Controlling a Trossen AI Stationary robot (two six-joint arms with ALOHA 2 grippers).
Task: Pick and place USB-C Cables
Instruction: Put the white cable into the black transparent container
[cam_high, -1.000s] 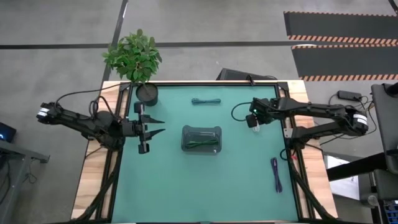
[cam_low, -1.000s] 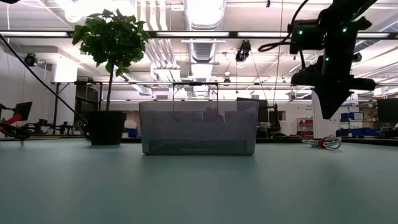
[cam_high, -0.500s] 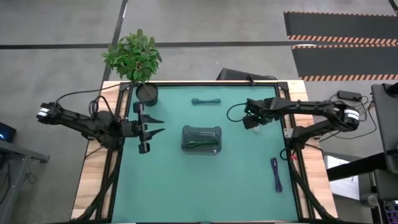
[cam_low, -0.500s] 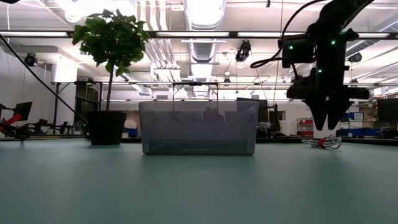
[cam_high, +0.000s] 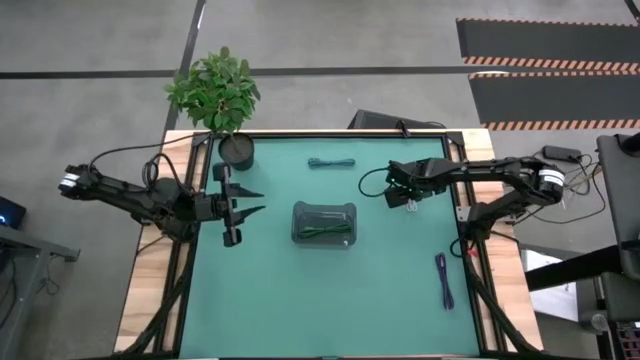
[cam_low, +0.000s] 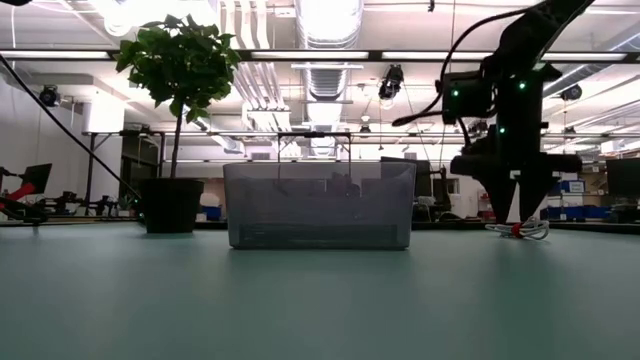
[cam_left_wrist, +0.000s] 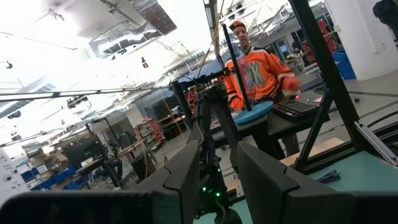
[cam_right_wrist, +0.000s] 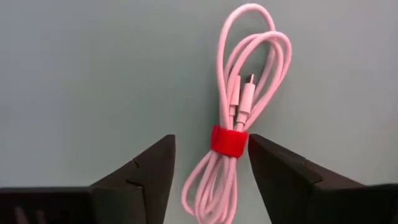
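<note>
Two arms reach over the green tabletop (cam_high: 260, 290). At nine o'clock the left gripper (cam_high: 252, 203) hangs beside a potted plant (cam_high: 216, 92), its fingers (cam_left_wrist: 186, 171) set a narrow gap apart and holding nothing. In its wrist view a person in an orange jersey (cam_left_wrist: 255, 78) stands in the room beyond.

At the centre sits a clear plastic bin (cam_high: 324, 224) with a green cable (cam_high: 326, 232) lying inside. At twelve o'clock from the bin, a dark teal cable (cam_high: 331, 163) lies near the far edge.

Toward two o'clock from the bin, the right gripper (cam_high: 402, 190) points down with its fingers (cam_right_wrist: 140, 174) partly open. The white cable (cam_right_wrist: 239, 118) lies flat on the tabletop between them, its red strap (cam_right_wrist: 229, 140) level with the fingertips; contact cannot be told. In the low view the tips hang just above it.

At four o'clock a purple-blue cable (cam_high: 443, 281) lies stretched near the right edge.
</note>
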